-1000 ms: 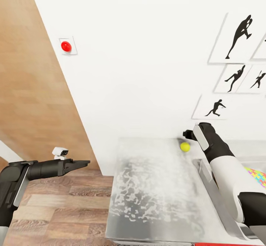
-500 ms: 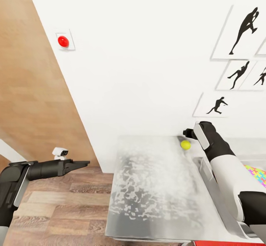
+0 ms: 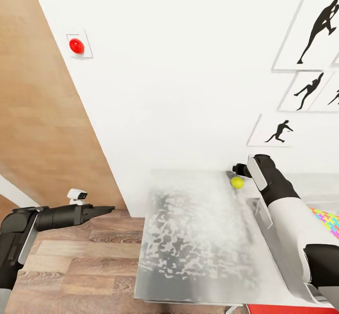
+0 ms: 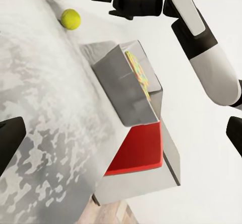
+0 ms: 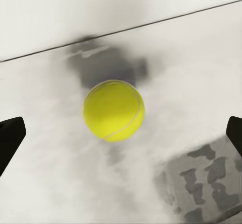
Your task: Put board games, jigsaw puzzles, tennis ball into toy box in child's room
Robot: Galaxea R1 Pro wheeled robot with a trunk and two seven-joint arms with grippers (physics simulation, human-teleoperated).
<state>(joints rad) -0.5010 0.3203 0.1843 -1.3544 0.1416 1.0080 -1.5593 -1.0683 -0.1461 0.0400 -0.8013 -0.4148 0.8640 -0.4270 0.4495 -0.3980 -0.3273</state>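
Right wrist view showed the tennis ball (image 5: 114,110) on the counter (image 5: 55,183), between spread jaws, untouched. Left jaws were spread too.

The ball (image 5: 114,110) lay on the grey mottled table (image 5: 60,183), close to the wall (image 5: 75,7), with a dark shadow behind it. The two fingertips (image 5: 10,136) stood wide apart, well clear of the ball.
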